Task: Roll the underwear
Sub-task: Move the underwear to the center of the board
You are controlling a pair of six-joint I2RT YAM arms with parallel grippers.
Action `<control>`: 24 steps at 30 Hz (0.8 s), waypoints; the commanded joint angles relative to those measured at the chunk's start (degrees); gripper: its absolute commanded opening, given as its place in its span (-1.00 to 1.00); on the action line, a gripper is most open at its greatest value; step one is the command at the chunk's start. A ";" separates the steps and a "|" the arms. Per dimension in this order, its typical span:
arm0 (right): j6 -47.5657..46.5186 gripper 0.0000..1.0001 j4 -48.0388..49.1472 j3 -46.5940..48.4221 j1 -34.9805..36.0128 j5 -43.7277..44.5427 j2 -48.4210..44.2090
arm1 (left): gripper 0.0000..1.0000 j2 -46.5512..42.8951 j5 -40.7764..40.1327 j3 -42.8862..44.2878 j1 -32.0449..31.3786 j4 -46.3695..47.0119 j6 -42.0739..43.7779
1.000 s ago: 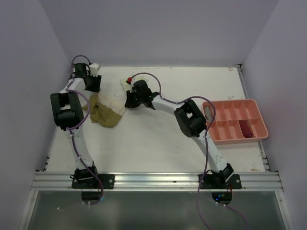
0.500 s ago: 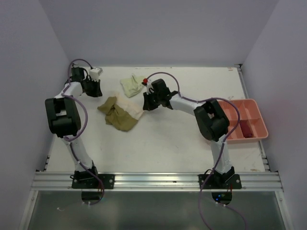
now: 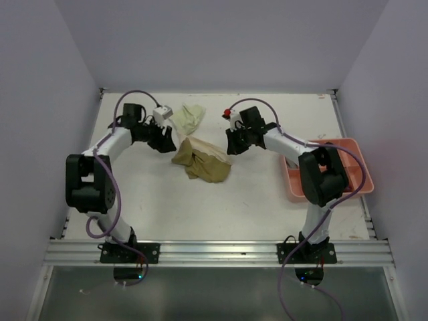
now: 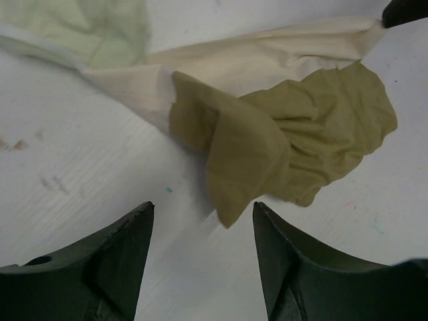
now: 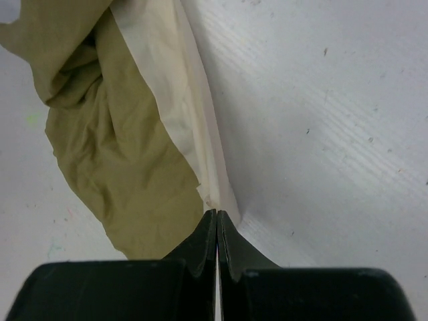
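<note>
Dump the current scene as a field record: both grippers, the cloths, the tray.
left gripper: open, empty, over the table beside the olive cloth
right gripper: shut, pinching a corner of the cream cloth
olive cloth: crumpled, lying partly on the cream cloth
cream cloth: spread under the olive cloth
yellow-green cloth: on the far side, next to the cream cloth
tray: at the table's right side, partly hidden by the right arm
rolled cloths: a grey one in the tray

Robot lab, walled white table (image 3: pixel 221 207), aluminium rail (image 3: pixel 214 253)
</note>
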 commanded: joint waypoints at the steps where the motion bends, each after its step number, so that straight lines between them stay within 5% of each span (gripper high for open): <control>1: -2.19 -1.00 -2.33 -1.05 0.09 -2.13 -1.85 | 0.29 2.91 -2.50 -0.33 -5.20 3.42 -2.78; 4: -2.27 -1.00 -3.03 -1.05 -0.53 -2.14 -2.73 | 0.29 6.52 -1.01 0.46 -5.91 2.80 -3.13; 7: -2.89 -1.00 -4.43 -0.70 -1.14 -2.66 -3.08 | 0.09 7.49 0.23 -1.99 -6.96 2.62 -1.82; 14: -3.94 -1.00 -6.72 -0.52 -1.93 -3.28 -3.87 | -1.00 6.98 -1.88 -5.60 -7.59 0.16 0.64; 24: -6.75 -1.00 -9.53 -2.10 -2.46 -3.01 -6.25 | -1.00 -1.03 -8.73 -9.29 -1.61 -10.03 8.11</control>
